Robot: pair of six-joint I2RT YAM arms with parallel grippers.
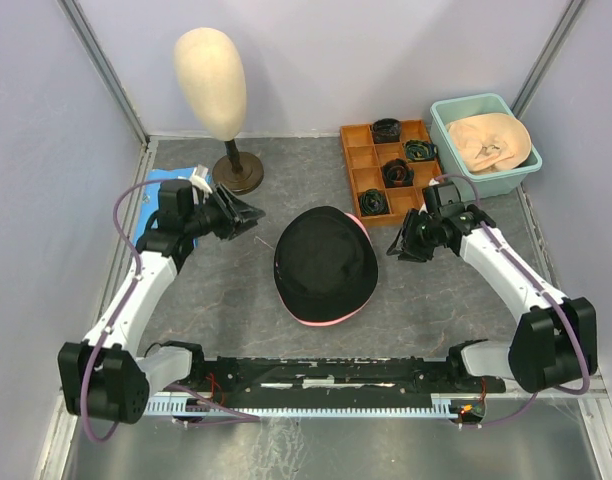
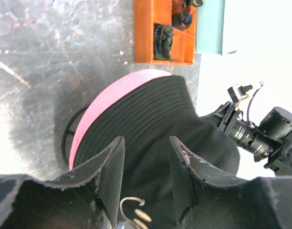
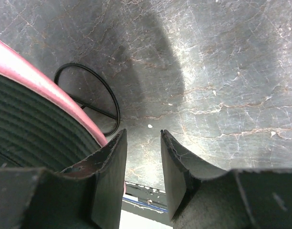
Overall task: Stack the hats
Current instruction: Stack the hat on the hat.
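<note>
Black hat, stacked on a pink hat, lies crown up at the middle of the table (image 1: 216,300). No third hat is on them.

Left claw (image 1: 251,214): on the hats' left side, near the rim but apart from it. Jaws stand moderately apart and hold nothing. The left wrist view shows the black crown and pink rim beyond the gap.

Right claw (image 1: 398,247): on the hats' right side, also near and not touching. Jaws are parted to a similar width and hold nothing. The right wrist view shows bare table between the fingers, with the pink rim just left of the left finger.

Thin black loop (image 3: 115,100) lies on the table, partly under the pink hat's rim; I cannot tell what it is.

Beige hat (image 1: 491,140) sits in the teal tub (image 1: 468,101) at the far right corner. An orange tray (image 1: 358,156) with small black items in its compartments is just left of the tub. The mannequin head (image 1: 210,75) stands near the far left corner.
</note>
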